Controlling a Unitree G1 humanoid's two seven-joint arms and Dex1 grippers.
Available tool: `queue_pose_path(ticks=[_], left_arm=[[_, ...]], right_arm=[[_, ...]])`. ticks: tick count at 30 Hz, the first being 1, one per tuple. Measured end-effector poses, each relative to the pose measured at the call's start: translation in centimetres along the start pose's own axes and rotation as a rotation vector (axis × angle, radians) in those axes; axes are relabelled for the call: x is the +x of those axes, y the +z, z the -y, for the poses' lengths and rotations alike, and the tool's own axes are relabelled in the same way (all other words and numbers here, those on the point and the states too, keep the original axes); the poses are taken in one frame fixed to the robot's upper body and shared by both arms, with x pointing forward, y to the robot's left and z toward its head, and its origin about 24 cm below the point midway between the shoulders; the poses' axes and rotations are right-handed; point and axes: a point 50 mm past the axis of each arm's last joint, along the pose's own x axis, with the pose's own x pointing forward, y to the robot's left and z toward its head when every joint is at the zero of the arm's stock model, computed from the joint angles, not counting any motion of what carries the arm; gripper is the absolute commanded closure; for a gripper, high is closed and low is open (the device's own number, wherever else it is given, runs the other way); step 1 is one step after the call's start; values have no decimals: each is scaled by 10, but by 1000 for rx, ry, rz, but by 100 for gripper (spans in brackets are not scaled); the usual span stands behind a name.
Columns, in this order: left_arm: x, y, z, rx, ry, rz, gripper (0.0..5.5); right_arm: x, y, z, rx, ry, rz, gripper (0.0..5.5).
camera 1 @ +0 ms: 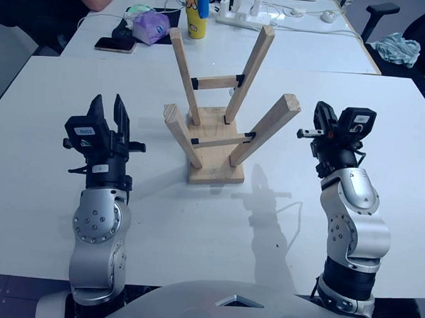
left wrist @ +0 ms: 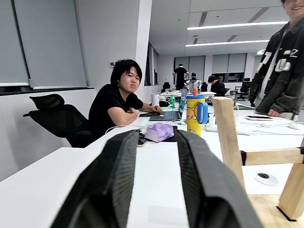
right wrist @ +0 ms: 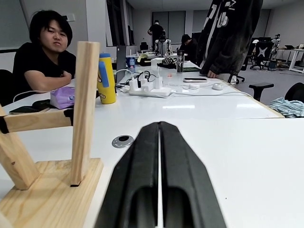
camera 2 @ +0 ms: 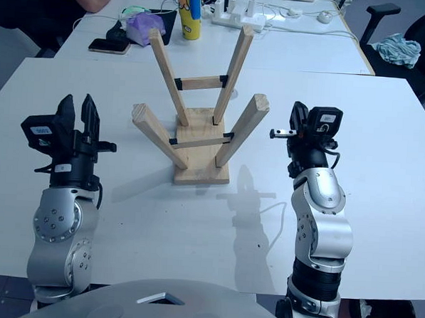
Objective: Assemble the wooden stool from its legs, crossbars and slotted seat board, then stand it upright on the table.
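An office with rows of desks; the work sits on a white table (camera 1: 358,109).

Head view: the stool (camera 1: 213,123) stands upside down, its seat board flat on the table and all four legs pointing up, joined by two crossbars. It lies ahead of both tools and between them. The left gripper (camera 1: 108,105) hovers just outside the stool's nearest leg with its jaws spread wide and nothing in them. The right gripper (camera 1: 320,111) hovers on the stool's other side, a little apart from the leg nearest it.

Left wrist view: the two dark fingers (left wrist: 118,161) stand well apart, with a leg (left wrist: 228,137) and a crossbar (left wrist: 273,156) ahead and off to the inner side.

Right wrist view: the fingers are pressed together and hold nothing. The seat board (right wrist: 52,194) and an upright leg (right wrist: 85,109) sit ahead on the inner side.

The assembly looks complete, so the step in hand is probably the flip. That would call for the right jaws to part, each tool to close on a leg or crossbar, and both arms to turn the stool together so it lands on its feet.
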Motion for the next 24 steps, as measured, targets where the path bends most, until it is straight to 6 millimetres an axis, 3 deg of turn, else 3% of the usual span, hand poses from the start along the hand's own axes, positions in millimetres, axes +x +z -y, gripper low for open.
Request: queue_pose_path(ticks=[8, 18, 20, 23, 24], left_arm=[[1, 1, 1, -6, 3, 7, 546], [2, 2, 2, 1, -13, 14, 546], [3, 3, 10, -5, -77, 22, 546], [3, -1, 47, -15, -326, -5, 546], [3, -4, 49, 3, -336, -22, 546]], right_arm=[[2, 5, -2, 14, 8, 26, 550], [1, 9, 0, 51, -11, 51, 550], [0, 11, -7, 45, 40, 66, 550], [-3, 16, -41, 25, 257, 94, 550], [-5, 16, -40, -3, 257, 92, 550]])
